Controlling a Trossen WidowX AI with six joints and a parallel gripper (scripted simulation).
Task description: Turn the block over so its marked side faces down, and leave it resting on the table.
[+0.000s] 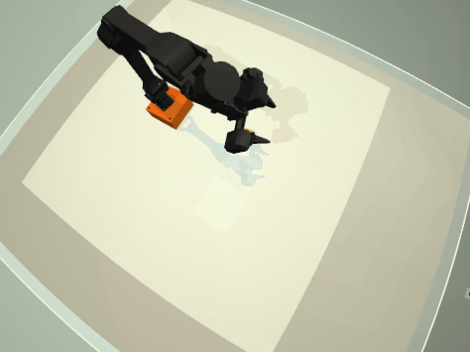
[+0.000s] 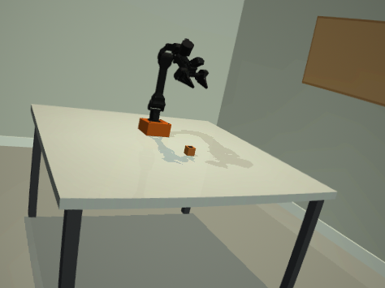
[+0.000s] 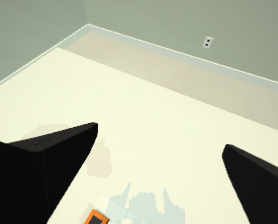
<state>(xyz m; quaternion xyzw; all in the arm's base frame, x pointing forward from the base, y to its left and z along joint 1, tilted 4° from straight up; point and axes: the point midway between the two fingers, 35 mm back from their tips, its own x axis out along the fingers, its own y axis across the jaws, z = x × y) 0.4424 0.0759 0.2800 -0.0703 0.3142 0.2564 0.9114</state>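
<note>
A small orange block (image 2: 189,151) (image 3: 96,218) rests on the pale table (image 2: 114,170). A dark square mark shows on its top face. In the top view only a sliver of the block (image 1: 249,131) shows beside the gripper; the arm hides the rest. In the wrist view it is at the bottom edge, left of centre, partly cut off. My gripper (image 1: 272,124) (image 2: 201,88) (image 3: 159,139) is open and empty, with its fingers wide apart. It hangs well above the table and the block, with its fingertips slanting down.
The arm's orange base (image 1: 171,108) (image 2: 154,127) stands on the table behind the block. The arm (image 2: 161,81) rises from it and bends forward overhead. The table's front edge (image 2: 195,202) shows in the exterior view. A brown board (image 2: 345,57) hangs on the wall, away from the table.
</note>
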